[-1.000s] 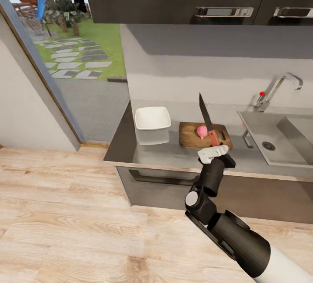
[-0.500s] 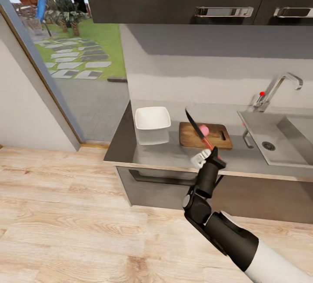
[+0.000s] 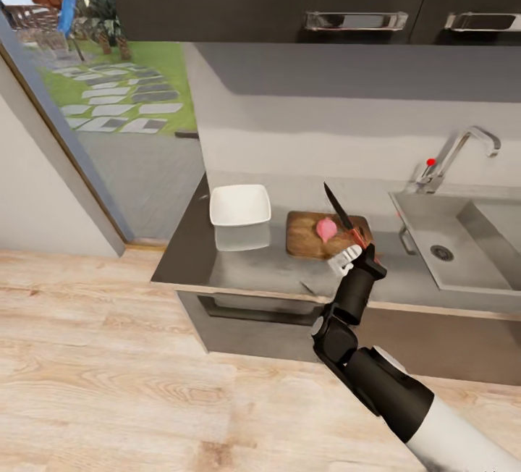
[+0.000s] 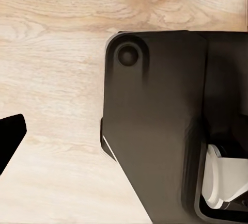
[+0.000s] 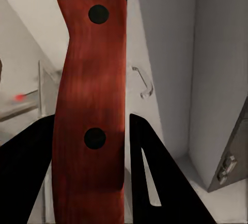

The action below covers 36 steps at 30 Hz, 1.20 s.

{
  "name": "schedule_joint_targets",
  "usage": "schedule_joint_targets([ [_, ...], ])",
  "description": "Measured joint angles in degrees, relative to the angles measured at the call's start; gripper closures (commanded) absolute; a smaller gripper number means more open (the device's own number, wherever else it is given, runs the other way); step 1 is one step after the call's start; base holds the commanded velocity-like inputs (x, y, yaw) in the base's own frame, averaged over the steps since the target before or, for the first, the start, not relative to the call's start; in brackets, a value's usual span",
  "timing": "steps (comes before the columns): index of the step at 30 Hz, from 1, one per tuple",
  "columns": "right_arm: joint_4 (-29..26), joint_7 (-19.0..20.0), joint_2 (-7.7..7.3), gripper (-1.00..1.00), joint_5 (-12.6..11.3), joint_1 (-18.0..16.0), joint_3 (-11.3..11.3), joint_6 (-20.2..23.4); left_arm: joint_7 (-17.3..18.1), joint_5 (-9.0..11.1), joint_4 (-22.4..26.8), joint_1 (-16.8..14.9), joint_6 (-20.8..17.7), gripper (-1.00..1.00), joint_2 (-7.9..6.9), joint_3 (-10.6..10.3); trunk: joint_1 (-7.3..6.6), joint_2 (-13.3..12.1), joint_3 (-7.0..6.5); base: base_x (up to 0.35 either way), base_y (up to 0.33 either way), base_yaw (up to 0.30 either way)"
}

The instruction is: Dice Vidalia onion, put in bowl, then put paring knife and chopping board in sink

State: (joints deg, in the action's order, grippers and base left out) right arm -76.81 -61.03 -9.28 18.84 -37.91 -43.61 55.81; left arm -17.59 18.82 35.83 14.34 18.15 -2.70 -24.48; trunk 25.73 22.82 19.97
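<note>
right claw clamped on the paring knife by its red handle; in the right wrist view the handle sits between the two dark fingers, rivets facing the camera. blade is dark, points up and away toward the wall, leaning toward the robot's left. tip hangs above the board, not touching anything.

vidalia onion lies on the chopping board, pinkish, looks whole, not cut yet. it sits just beside the blade, on the robot's left of it, slightly further from the robot than the claw. that is the relation that matters: onion is ahead and a bit left of the claw, under the blade line but lower. judgement: the next move needs the blade tipped down and swung left over the onion. the knife's long axis runs roughly away from the robot, and the board's long axis runs left-right along the desk.

bowl is white, sits on the desk near the board's left end, apart from it. sink is to the right of the board, tap with red knob behind it.

right arm is the nearer one, already at the board. left claw: cannot tell whether apart or together, left wrist view gives a dark robot body part over plank floor and one dark tip at the edge.

risk, as a guess: onion is round and unpinned, may roll off the board when pressed.
</note>
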Motion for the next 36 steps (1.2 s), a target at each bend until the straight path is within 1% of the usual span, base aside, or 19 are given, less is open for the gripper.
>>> schedule_joint_targets([
  [2,-0.34,-0.02,0.0,1.0,-0.03,0.0,0.55,-0.03,0.03,0.0,0.0,0.0,-0.01,-1.0,-0.02,0.0,0.0,0.0,0.0,0.216,-0.229,0.0],
  [6,-0.47,0.2,-0.02,1.0,-0.17,0.0,0.72,-0.25,0.01,0.0,-0.03,0.0,0.04,-1.0,-0.02,0.0,0.0,0.0,0.0,0.192,-0.2,0.0],
  [8,-0.33,0.17,0.02,1.0,-0.38,0.0,0.7,-1.09,0.0,0.0,-0.04,0.0,0.05,-1.0,-0.02,-0.01,0.01,0.0,0.0,0.131,-0.135,0.0],
  [11,0.06,-0.06,0.16,1.0,-0.66,0.0,0.67,-4.22,0.0,0.02,-0.07,0.0,0.05,-1.0,-0.02,-0.01,0.01,0.0,0.0,0.102,-0.106,0.0],
  [13,0.16,-0.16,0.31,1.0,-0.71,0.0,0.67,-4.99,-0.01,0.01,-0.07,0.0,0.05,-1.0,-0.02,0.0,0.01,0.0,0.0,0.093,-0.098,0.0],
  [25,0.96,-0.46,0.65,1.0,-0.8,-0.01,0.49,-5.54,0.01,0.02,-0.05,0.01,0.06,-1.0,-0.02,-0.05,0.02,0.0,0.85,0.066,-0.069,0.051],
  [29,3.21,-0.53,1.65,1.0,-0.79,0.0,-1.18,-5.55,0.01,0.03,-0.07,0.01,0.06,-1.0,-0.02,-0.06,0.03,0.0,1.21,0.004,-0.004,0.089],
  [30,4.29,-0.62,1.97,1.0,-0.77,0.0,-2.17,-5.64,0.01,0.03,-0.07,0.01,0.06,-1.0,-0.02,-0.05,0.03,-0.01,1.31,0.001,-0.001,0.103],
  [31,4.63,-0.71,2.06,1.0,-0.69,0.0,-2.49,-5.62,0.01,0.02,-0.07,0.01,0.06,-1.0,-0.02,-0.05,0.03,0.0,1.39,0.001,-0.001,0.107],
  [36,5.17,-1.25,2.27,1.0,-0.64,0.0,-3.03,-5.67,0.03,0.03,-0.07,0.01,0.06,-1.0,-0.02,-0.06,0.02,0.0,1.69,0.0,0.0,0.081],
])
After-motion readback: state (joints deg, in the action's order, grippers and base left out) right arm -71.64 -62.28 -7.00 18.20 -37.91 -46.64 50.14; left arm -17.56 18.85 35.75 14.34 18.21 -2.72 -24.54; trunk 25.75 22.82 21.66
